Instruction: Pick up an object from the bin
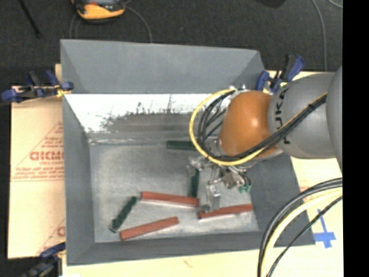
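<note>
Gripper [211,194] hangs low over the bin's [161,68] right-centre floor; whether it is wide or narrow I cannot tell. It is close by the left end of a red-brown stick [228,212]. That stick looks light, stiff, smooth and apt to roll, so a hold across its middle seems safest. A short dark green stick [194,184] lies just beside the gripper, and a second red-brown stick [169,199] ends nearby.

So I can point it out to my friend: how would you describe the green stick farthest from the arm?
In the grey bin, look at the lower left corner of its floor. A short dark green stick lies slanted there. The reddish-brown sticks beside it are longer.
</note>
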